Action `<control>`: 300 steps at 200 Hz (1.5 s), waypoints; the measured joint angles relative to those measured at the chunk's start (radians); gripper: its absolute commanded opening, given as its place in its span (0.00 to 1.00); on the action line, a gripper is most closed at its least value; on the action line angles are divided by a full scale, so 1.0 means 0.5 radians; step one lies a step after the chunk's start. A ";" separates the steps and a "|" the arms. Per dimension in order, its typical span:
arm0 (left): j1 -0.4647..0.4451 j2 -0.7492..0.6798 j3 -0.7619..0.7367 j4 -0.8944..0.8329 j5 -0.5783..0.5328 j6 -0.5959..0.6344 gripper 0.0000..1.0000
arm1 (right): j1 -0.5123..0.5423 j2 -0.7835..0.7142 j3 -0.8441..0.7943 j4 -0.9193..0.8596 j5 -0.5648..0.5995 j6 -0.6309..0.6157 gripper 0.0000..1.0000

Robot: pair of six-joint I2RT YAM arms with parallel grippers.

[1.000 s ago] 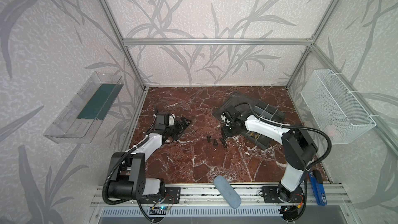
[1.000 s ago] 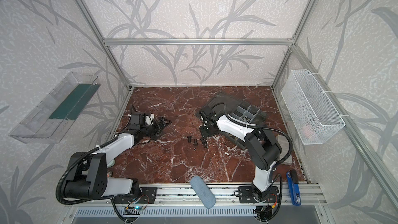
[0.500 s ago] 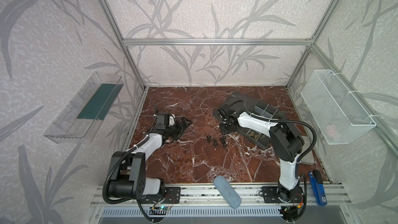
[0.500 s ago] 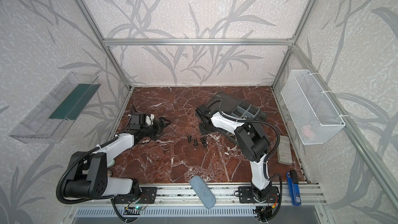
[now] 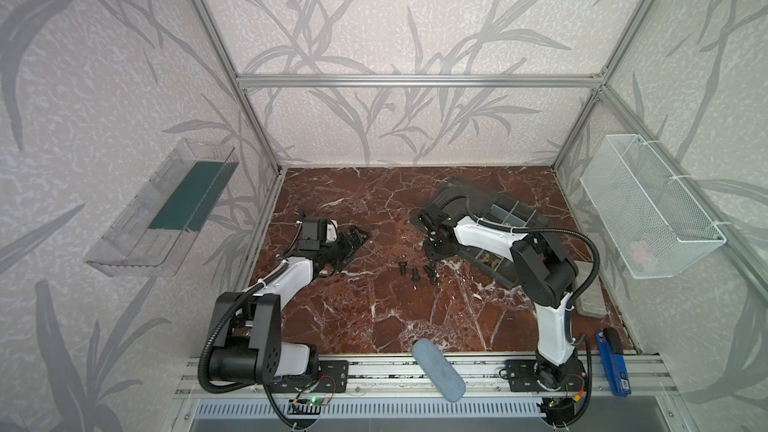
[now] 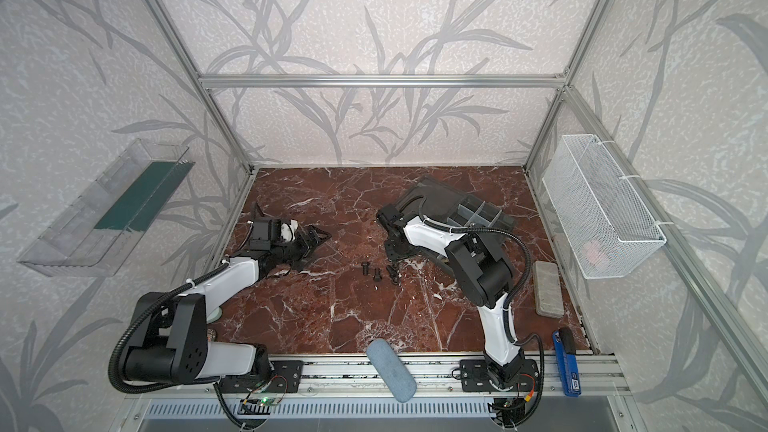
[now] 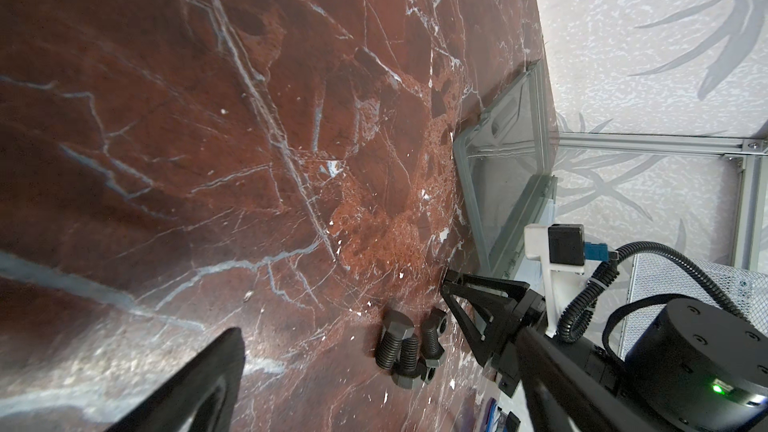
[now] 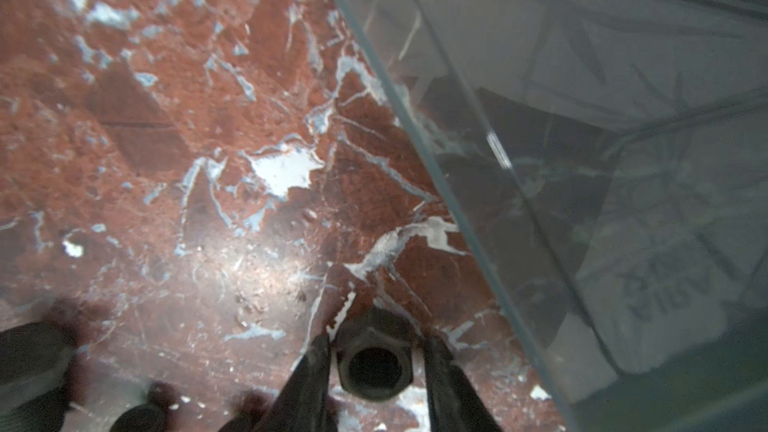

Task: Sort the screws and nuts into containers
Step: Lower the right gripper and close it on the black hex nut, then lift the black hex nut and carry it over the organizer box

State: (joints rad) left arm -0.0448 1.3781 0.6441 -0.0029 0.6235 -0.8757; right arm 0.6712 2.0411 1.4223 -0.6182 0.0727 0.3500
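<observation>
On the counter [image 8: 174, 168], a dark hex nut [image 8: 374, 363] sits between the parted jaws of the right gripper [image 8: 376, 342], seemingly not yet pinched.

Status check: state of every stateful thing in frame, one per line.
left gripper: open, empty
right gripper: jaws either side of the nut, clamp unclear
nut: flat on the table, hole up
screws: loose on the table, on their sides
organizer lid: open
</observation>
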 measured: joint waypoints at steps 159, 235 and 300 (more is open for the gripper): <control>0.001 0.000 -0.015 -0.002 0.000 0.001 0.99 | -0.006 0.001 0.004 0.034 -0.005 -0.089 0.00; 0.005 0.000 -0.015 -0.001 0.000 0.001 1.00 | -0.446 -0.568 -0.069 0.121 -0.036 -0.188 0.00; 0.012 -0.001 -0.015 -0.001 0.001 0.000 0.99 | -1.086 -0.647 -0.147 0.241 0.114 -0.195 0.00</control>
State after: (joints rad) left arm -0.0387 1.3777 0.6365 -0.0032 0.6239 -0.8757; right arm 0.1280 1.7176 1.3487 -0.4976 0.1299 0.2527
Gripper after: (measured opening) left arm 0.995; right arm 0.262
